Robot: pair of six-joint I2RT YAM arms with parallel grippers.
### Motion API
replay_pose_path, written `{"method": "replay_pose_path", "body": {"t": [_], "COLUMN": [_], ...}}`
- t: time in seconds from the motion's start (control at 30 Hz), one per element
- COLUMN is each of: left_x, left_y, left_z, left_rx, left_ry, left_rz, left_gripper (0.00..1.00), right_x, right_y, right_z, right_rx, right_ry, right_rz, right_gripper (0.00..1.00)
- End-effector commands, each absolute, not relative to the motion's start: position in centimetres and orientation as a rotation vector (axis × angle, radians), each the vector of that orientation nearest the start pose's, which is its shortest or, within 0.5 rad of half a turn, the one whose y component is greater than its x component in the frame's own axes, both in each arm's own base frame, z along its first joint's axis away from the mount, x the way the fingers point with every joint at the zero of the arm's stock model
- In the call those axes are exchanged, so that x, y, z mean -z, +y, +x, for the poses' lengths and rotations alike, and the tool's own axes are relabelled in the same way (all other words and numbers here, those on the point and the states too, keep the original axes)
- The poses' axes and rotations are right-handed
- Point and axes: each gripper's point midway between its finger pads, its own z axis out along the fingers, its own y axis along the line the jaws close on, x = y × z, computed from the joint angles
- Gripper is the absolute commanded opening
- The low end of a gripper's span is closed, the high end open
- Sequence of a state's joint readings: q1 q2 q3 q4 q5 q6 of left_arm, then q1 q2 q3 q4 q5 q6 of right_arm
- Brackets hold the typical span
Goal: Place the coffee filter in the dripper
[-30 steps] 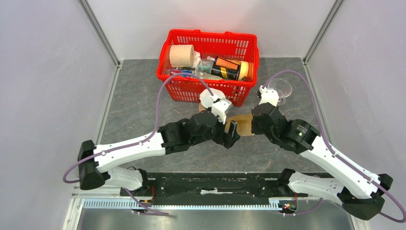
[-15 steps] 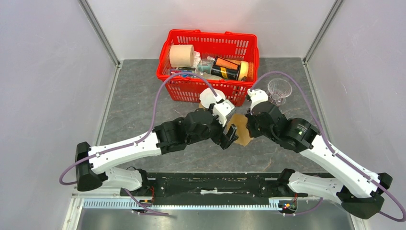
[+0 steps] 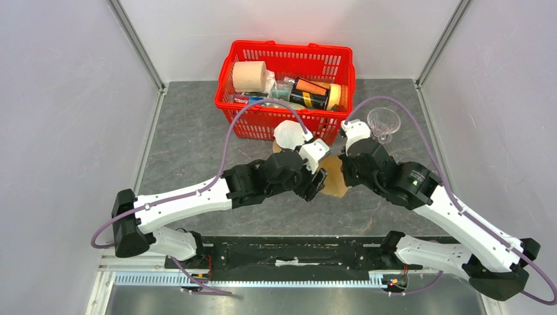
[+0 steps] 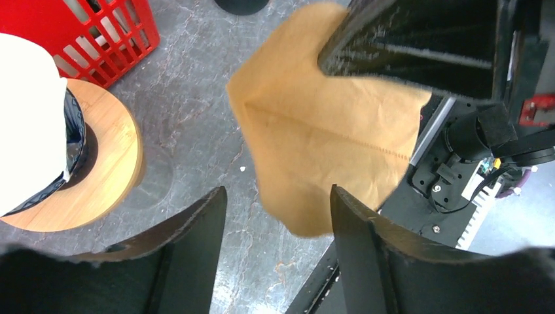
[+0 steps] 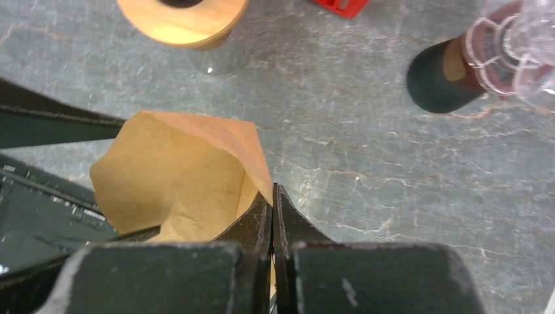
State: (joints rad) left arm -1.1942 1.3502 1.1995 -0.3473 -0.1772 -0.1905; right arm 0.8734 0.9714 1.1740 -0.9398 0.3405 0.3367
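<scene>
The brown paper coffee filter hangs above the table, part-opened, its edge pinched in my right gripper, which is shut on it. In the top view the filter sits between the two grippers at mid-table. My left gripper is open, and the filter's lower tip lies just ahead of its jaws, not gripped. The clear dripper stands on a dark base to the far right, apart from the filter. It also shows in the top view.
A red basket full of items stands at the back. A round wooden stand carrying a white object is in front of it, just left of the filter. The black front rail runs along the near edge.
My right gripper has turned the filter a little, in about the same spot. My left gripper has shifted slightly towards the filter.
</scene>
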Motion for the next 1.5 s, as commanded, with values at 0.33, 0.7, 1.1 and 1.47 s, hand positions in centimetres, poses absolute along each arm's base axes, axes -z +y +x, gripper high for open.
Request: {"method": "replay_pose_path", "body": {"t": [0.33,0.7,1.1,1.47], "left_x": [-30.1,-27.3,-24.1,-22.7], "left_y": [-34.6,-26.2,-21.1,-18.2], "left_z": [15.7,19.8,24.3,25.6], "left_rx": [0.848,0.493,0.437,0.409], "left_ry": [1.749,1.82,1.935,1.975], "left_rz": [0.775,0.439,0.175,0.068], "left_gripper": [0.87,1.0,1.0,1.0], "right_x": [-32.9,-30.6,-26.9,-24.3], "right_y": [6.4,0.0,-2.3,-2.1], "right_z": [28.0,34.1,37.2,38.0], "right_rx": [0.064,0.07,-0.024,-0.076], "right_ry": [2.055,2.252,2.377,2.463], "right_rz": [0.168,0.328,0.437,0.446], "right_gripper": [0.0,0.0,0.03,0.09]}}
